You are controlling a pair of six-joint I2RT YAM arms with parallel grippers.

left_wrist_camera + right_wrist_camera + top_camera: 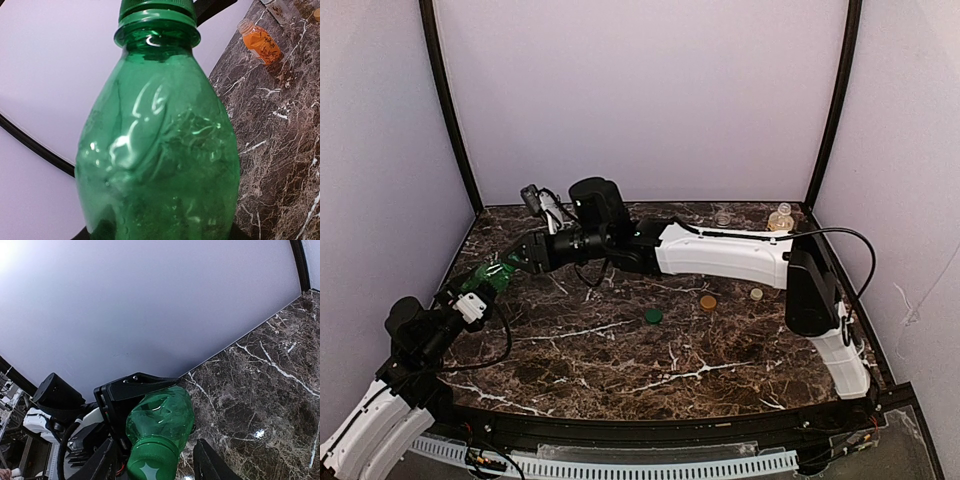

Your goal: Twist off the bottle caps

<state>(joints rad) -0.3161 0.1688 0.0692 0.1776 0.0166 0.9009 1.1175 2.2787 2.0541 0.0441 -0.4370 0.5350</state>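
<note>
Dark marble table (620, 370), pale lilac walls. The green bottle (160, 150) sits tilted at the table's 9 o'clock side, clamped round its body by your left gripper (480, 290). Your right gripper (156, 462) straddles the green cap (150, 467), jaws parted, not yet pinching it. Close off-centre and the grip may slip, or the thin bottle may twist in the left jaws.
</note>
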